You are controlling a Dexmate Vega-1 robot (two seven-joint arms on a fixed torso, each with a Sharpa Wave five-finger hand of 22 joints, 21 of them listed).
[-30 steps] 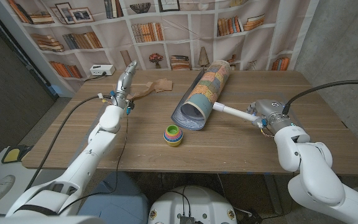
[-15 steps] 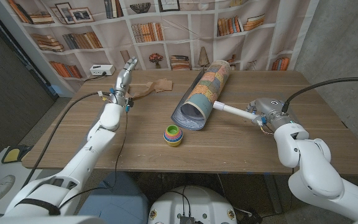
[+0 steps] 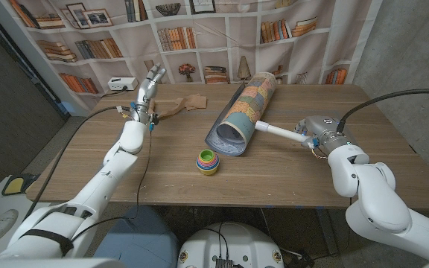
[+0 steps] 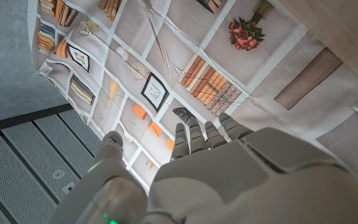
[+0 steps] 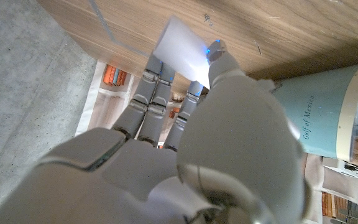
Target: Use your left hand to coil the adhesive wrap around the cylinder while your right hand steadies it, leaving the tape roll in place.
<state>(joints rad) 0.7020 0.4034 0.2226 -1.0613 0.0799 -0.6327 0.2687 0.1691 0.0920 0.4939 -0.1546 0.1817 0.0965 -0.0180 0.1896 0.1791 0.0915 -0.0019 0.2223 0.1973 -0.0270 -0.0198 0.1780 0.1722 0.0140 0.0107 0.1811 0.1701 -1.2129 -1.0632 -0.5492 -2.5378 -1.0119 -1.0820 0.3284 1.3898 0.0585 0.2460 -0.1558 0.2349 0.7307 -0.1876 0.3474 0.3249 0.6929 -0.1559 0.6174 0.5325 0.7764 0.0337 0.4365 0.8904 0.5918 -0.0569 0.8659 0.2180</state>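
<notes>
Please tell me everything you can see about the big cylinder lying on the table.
The cylinder is a long tube lying on its side on the wooden table, angled from near centre toward the far right. Its outside shows coloured patches like a map; the right wrist view shows a pale blue surface with printed lettering. The near end is open and hollow. The right hand holds a white rod pointing towards it. The left hand is far off, raised.
</notes>
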